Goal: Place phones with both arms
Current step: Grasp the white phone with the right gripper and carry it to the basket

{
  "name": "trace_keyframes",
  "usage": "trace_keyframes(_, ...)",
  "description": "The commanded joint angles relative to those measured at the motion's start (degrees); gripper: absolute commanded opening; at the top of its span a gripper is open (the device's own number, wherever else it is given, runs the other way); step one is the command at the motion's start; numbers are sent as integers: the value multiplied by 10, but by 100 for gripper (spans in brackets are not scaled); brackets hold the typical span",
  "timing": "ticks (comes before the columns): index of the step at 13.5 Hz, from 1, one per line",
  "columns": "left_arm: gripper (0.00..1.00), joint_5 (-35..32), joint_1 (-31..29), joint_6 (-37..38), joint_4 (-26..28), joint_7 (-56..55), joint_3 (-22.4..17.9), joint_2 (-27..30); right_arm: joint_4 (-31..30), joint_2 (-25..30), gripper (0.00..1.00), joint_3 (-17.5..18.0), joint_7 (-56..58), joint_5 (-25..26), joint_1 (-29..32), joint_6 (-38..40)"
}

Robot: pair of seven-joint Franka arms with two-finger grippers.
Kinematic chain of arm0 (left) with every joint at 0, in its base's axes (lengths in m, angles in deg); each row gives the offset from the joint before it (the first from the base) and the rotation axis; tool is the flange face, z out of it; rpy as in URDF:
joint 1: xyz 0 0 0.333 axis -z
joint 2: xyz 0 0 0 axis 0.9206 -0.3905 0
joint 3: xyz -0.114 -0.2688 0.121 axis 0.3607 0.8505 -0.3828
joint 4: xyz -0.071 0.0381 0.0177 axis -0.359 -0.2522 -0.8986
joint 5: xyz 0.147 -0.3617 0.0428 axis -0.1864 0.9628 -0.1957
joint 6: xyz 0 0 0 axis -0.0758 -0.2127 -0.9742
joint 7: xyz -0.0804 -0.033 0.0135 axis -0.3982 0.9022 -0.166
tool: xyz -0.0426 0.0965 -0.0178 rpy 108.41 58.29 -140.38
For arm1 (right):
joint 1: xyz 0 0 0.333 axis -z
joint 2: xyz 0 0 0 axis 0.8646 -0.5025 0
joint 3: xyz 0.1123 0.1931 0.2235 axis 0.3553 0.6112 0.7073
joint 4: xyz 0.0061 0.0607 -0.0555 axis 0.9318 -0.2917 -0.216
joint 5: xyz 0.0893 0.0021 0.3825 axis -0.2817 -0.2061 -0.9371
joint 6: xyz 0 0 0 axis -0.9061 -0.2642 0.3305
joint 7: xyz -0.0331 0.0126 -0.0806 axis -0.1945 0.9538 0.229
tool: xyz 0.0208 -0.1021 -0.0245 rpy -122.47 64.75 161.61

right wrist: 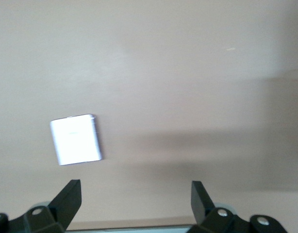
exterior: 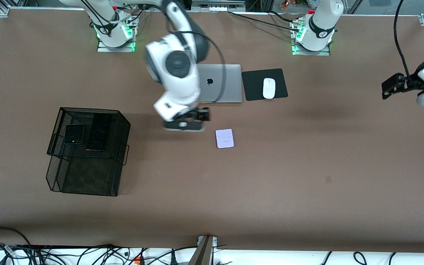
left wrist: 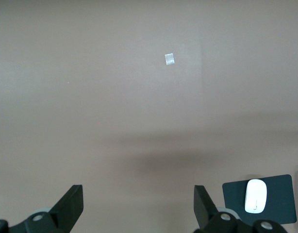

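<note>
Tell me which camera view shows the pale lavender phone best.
The right wrist view shows the pale lavender phone largest, lying flat on the bare table, unobstructed, just ahead of the open right claw. The front view shows it smaller but places it nearer the camera than the laptop. The left wrist view does not show it.

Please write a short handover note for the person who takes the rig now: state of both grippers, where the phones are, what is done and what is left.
Right gripper: open, empty, over the table beside the lavender-white phone.
Left gripper: open, empty, waiting at the left arm's end of the table.
Done: small black phone and long black phone lie on top of the mesh basket.
Left: the lavender-white phone still lies on the table, nearer the front camera than the laptop.
</note>
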Motion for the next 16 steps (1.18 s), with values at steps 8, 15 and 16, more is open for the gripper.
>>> trace_keyframes(8, 100, 35, 16, 11, 34, -8, -12, 48, 56, -174, 100, 14, 64, 1, -43, -225)
trace_keyframes(15, 100, 31, 21, -1, 51, -24, -9, 62, 54, -215, 100, 13, 60, 2, -43, -275)
trace_keyframes(16, 100, 31, 18, 0, 37, -20, -8, 49, 54, -216, 100, 13, 60, 1, -43, -275)
